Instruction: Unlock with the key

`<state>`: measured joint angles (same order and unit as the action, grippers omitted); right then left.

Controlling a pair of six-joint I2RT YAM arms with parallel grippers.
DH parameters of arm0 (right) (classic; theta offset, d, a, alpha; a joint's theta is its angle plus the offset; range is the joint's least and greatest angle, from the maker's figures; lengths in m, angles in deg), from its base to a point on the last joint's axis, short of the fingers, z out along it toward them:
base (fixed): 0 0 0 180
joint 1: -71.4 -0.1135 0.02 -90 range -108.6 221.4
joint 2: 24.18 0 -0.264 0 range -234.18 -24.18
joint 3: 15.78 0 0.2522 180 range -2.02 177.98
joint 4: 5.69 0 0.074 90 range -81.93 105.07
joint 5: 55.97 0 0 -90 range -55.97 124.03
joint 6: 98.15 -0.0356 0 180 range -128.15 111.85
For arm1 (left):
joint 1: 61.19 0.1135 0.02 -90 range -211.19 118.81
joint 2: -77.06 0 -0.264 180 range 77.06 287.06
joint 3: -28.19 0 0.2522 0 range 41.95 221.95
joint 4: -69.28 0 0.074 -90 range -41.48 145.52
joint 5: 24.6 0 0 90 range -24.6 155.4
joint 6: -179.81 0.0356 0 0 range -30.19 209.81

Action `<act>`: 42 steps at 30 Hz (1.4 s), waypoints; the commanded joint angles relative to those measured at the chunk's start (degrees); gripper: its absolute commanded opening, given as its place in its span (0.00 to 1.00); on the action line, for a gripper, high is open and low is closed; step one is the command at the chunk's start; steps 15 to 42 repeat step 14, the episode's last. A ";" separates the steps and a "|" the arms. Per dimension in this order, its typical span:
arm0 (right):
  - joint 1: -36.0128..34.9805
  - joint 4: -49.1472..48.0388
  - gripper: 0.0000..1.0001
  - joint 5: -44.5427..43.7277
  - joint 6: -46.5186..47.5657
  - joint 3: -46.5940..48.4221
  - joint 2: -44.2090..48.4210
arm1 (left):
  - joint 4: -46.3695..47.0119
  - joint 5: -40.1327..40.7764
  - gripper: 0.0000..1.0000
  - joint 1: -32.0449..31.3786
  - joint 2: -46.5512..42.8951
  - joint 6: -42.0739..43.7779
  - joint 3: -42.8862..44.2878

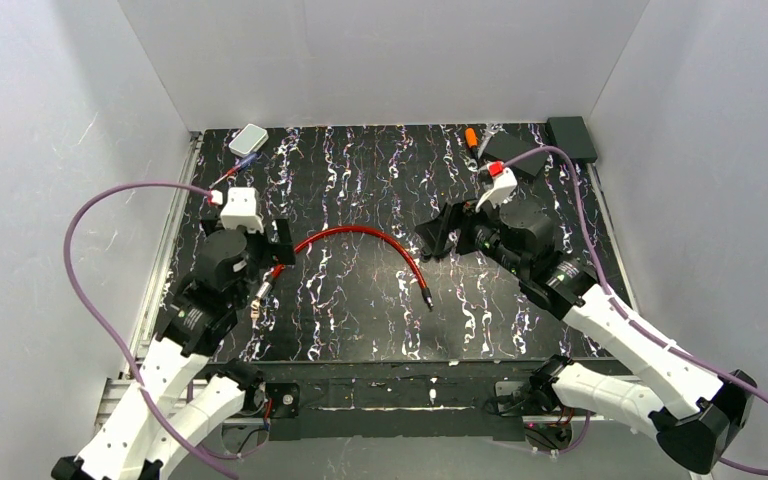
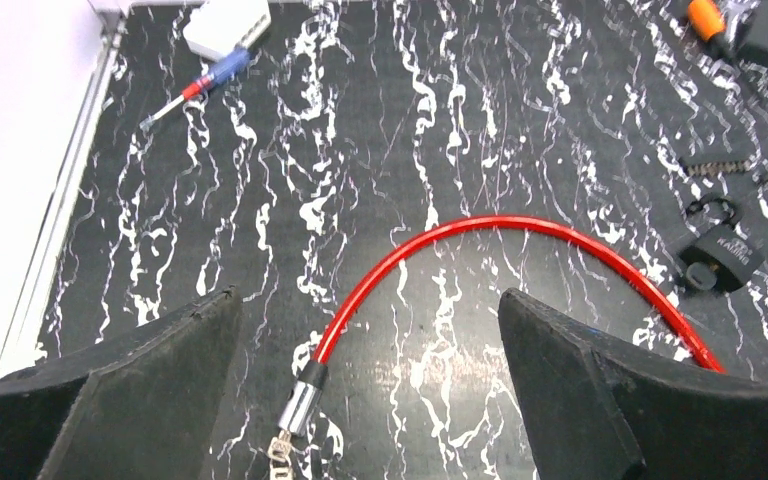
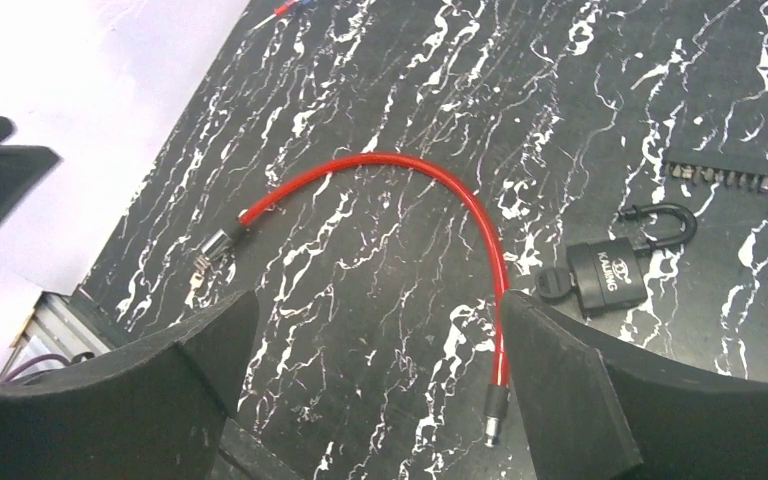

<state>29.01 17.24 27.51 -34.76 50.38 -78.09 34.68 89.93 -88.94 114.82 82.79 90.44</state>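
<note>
A black table [image 1: 360,330] veined with white stands inside plain white walls [image 1: 380,60]. Both grippers hang over it with jaws spread wide and nothing between them — the left gripper [image 2: 368,305] above the left end of a red cable [image 2: 520,222], the right gripper [image 3: 378,300] near the cable's right half. The padlock [image 3: 610,275] lies right of the table's middle, just beside the cable, a black-headed key [image 3: 552,285] at its base. A white box [image 1: 250,138] sits at the far left corner — a black box [image 1: 571,135] at the far right.
</note>
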 commanded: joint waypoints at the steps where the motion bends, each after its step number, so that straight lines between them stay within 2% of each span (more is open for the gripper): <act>1: 0.03 -3.12 0.98 -3.46 0.20 -0.91 2.83 | 3.96 -0.11 0.98 0.33 -2.41 2.66 -1.37; 12: 0.03 -5.21 0.98 -6.25 0.19 -2.22 4.15 | 3.61 0.84 0.98 0.24 -3.44 2.83 -1.89; 42: 0.03 -4.30 0.98 -6.32 0.26 -1.43 3.58 | 3.61 0.95 0.98 0.19 -3.48 2.90 -1.82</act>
